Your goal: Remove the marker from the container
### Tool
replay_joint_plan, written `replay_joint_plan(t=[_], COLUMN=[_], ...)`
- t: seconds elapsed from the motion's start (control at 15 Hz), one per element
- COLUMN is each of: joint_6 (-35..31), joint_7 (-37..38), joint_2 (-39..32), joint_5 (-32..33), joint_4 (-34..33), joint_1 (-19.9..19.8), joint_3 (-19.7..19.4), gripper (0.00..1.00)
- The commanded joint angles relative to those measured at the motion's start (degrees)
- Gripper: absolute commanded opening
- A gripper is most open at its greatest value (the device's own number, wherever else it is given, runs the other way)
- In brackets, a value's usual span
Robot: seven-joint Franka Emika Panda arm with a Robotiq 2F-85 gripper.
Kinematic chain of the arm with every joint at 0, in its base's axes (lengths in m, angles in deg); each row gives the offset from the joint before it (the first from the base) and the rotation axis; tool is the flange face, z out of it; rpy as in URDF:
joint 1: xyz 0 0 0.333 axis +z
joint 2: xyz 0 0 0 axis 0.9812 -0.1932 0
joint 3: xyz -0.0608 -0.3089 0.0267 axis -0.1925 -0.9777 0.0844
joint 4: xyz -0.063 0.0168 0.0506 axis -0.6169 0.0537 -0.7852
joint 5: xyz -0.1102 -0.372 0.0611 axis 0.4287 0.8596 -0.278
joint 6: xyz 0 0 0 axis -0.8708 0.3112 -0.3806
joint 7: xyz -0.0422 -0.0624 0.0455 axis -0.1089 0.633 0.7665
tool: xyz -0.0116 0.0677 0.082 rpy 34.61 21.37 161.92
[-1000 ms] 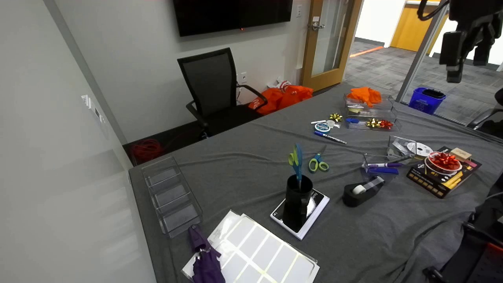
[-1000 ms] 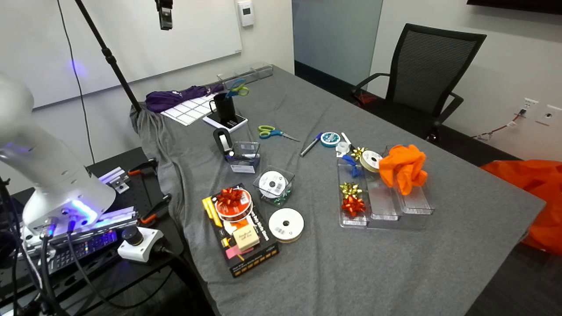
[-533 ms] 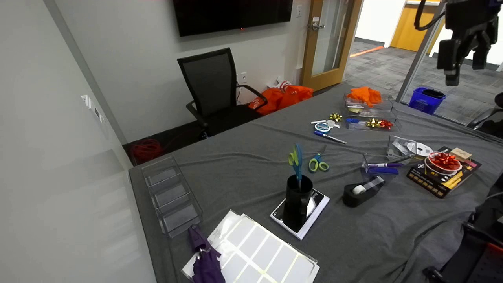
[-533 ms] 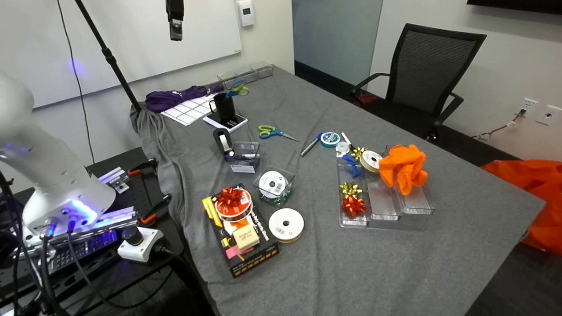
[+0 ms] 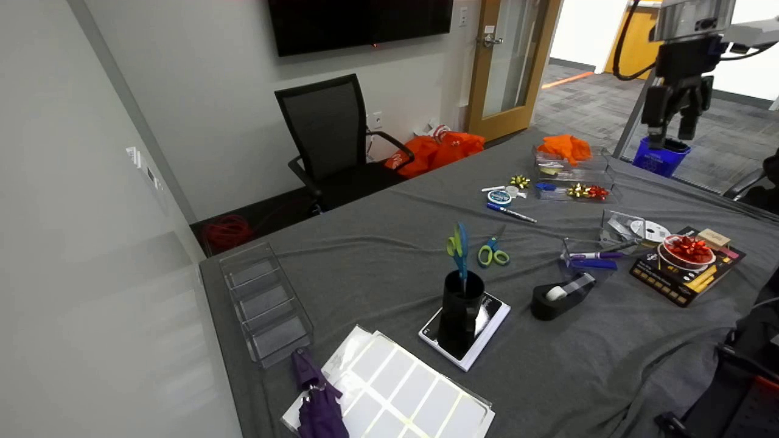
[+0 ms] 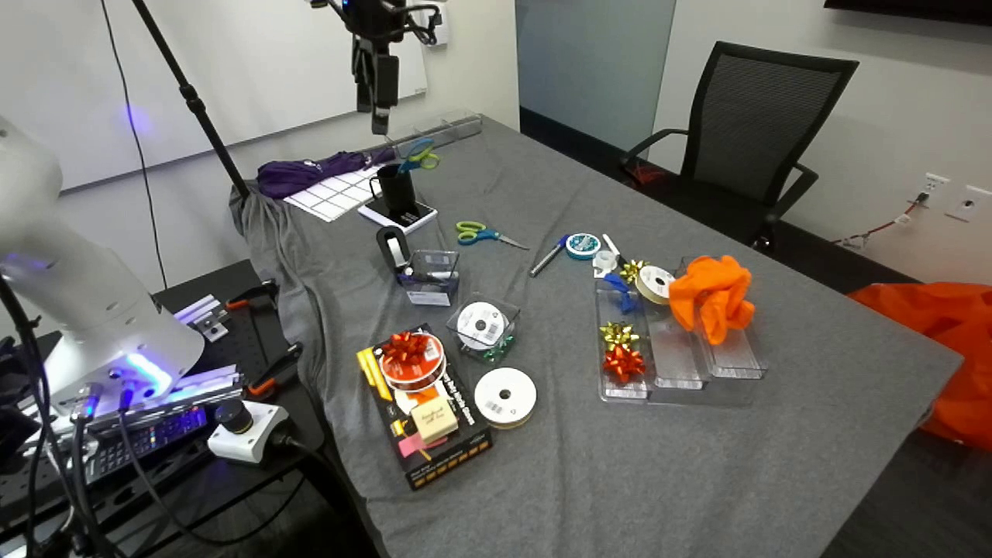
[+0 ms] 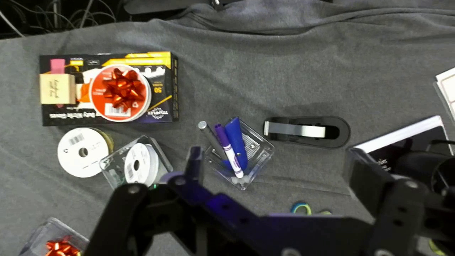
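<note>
Your pincer (image 7: 275, 160) spread, purple marker (image 7: 229, 151), grey rod (image 7: 212, 139), blue item (image 7: 237, 142) inside clear container (image 7: 261, 151), near robot-side edge of table (image 7: 302, 71)

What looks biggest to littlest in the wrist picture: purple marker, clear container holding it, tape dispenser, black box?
Largest to smallest:
1. black box
2. tape dispenser and clear container, too close to rank
3. purple marker
</note>
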Motion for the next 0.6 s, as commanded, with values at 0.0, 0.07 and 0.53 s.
replay_joint_plan(t=[0.0,0.07,0.53], joint_6=[-4.1,-4.9,-12.5], joint_7=[-4.9,-6.3,-14.6], joint_2=[-3.1,-4.0,-7.7], joint_5=[-6.6,-7.8,-6.6], joint_4=[1.9,2.2,5.8], joint_1=[-1.7,-2.1,-4.9], joint_3=[-0.8,-1.0,-1.8], gripper=[1.00,1.00,1.00])
